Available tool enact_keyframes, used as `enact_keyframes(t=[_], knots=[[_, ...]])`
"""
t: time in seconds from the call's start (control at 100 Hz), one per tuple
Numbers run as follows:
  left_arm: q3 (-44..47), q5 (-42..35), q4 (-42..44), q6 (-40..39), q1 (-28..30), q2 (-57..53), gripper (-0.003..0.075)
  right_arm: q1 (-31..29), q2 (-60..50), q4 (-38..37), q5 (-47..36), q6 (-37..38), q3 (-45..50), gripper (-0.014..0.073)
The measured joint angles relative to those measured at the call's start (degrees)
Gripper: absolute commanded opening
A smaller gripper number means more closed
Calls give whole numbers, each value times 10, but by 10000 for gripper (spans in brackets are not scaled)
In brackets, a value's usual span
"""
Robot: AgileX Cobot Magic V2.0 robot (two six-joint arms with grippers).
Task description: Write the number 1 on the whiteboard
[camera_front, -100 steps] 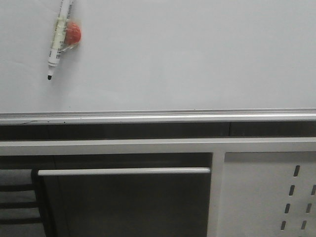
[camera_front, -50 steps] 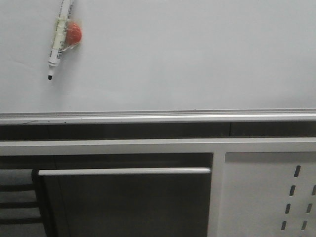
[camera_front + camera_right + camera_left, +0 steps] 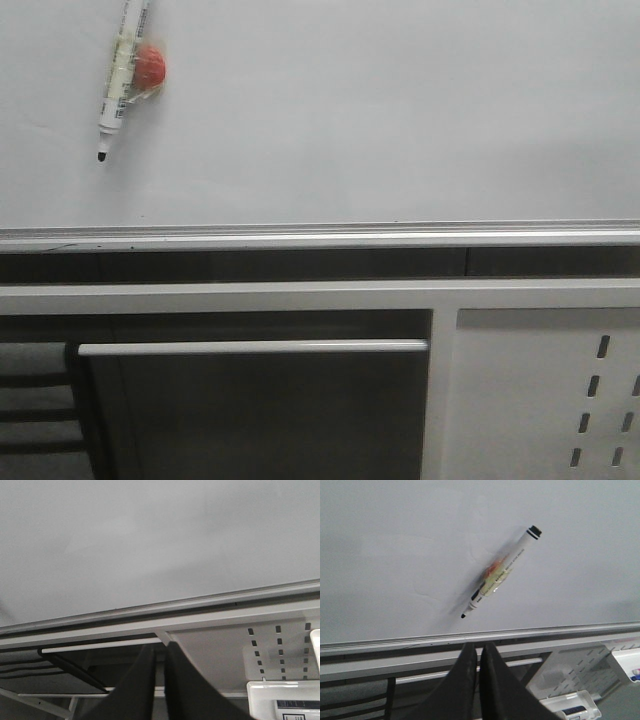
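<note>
Large pale grey-white smooth whiteboard (image 3: 380, 110) with silver metal bottom rail, upright, fills upper front view; surface bare, no stroke visible.

We find no text we can read. The marker (image 3: 502, 572) ahead of the left gripper (image 3: 479, 652) carries dark print along its barrel, too small and blurred to make out, and the whiteboard (image 3: 400, 110) bears no writing.

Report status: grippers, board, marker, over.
Left gripper shut, empty; right gripper shut, empty. Whiteboard blank, no number 1 yet. Marker stuck on the board by an orange holder, uncapped, tip down. Nothing blocking it.
</note>
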Motion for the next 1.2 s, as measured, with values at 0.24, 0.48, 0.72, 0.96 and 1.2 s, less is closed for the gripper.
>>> enact_keyframes(t=[0.24,0.48,0.72,0.96,1.2], knots=[[0,2,-78,95,0,48,227,0,2,11,4,0,-2,321],[0,3,-92,113,0,58,326,0,2,15,-8,0,-3,321],[0,11,-122,179,0,80,326,0,2,21,-8,-1,-3,321],[0,4,-233,348,-15,162,324,0,2,22,-7,-1,-3,321],[-4,-90,-273,425,-90,253,324,0,2,22,-6,-1,-3,321]])
